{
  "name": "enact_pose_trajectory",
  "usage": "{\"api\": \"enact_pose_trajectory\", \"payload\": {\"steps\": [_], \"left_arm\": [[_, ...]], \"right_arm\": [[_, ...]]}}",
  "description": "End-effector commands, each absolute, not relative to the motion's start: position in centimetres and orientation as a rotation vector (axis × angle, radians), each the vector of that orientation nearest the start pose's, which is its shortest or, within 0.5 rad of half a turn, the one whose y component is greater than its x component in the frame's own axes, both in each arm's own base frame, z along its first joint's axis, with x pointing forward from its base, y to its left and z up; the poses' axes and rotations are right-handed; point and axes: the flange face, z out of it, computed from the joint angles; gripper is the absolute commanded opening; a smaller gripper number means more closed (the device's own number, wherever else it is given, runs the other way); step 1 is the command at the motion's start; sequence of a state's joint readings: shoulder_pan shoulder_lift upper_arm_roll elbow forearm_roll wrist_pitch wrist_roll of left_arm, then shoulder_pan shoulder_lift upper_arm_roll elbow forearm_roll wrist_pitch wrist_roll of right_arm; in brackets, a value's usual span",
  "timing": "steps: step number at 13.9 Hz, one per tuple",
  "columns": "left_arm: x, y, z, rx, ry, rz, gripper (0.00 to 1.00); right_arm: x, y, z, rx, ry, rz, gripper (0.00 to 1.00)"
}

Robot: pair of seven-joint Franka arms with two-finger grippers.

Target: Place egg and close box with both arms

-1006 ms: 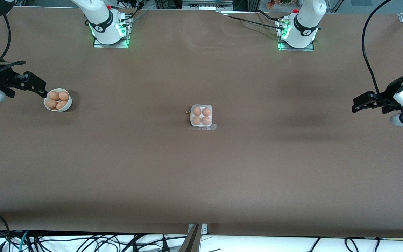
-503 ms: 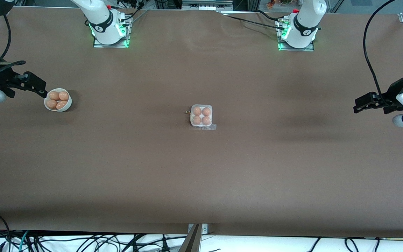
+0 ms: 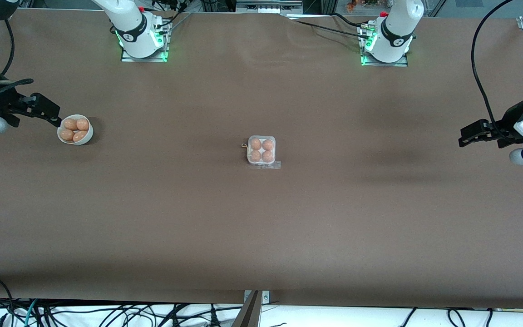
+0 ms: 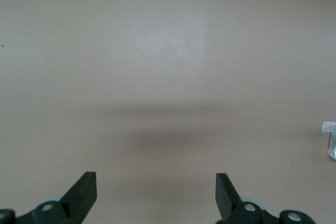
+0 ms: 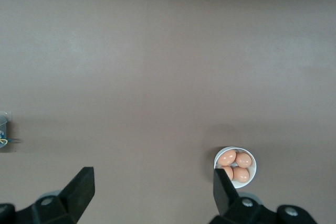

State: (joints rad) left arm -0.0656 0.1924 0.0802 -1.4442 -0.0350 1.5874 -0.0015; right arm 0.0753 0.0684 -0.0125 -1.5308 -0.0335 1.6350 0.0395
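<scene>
White box (image 3: 261,151) sits mid-counter, four eggs in, lid looks shut; task seems done. Right pincer (image 3: 48,112) beside bowl (image 3: 76,130), left pincer (image 3: 469,134) over bare counter (image 3: 261,236), both open, empty, parked.

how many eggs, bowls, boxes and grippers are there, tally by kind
eggs in the box: 4
eggs in the bowl: 4
bowl: 1
box: 1
grippers: 2, left gripper and right gripper, both open
total: 12

White bowl (image 3: 75,135) of eggs — brown table (image 3: 261,227)
</scene>
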Motion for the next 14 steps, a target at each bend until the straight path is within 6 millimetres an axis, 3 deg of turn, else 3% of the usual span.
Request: {"api": "enact_pose_trajectory", "payload": {"steps": [1, 14], "left_arm": [[60.56, 0.42, 57.77, -3.156, -0.008, 0.057, 1.00], [60.26, 0.41, 58.22, -3.158, -0.010, 0.060, 1.00]], "right_arm": [[57.96, 3.43, 61.48, -3.172, -0.046, -0.063, 1.00], [57.92, 3.43, 61.44, -3.172, -0.048, -0.056, 1.00]]}}
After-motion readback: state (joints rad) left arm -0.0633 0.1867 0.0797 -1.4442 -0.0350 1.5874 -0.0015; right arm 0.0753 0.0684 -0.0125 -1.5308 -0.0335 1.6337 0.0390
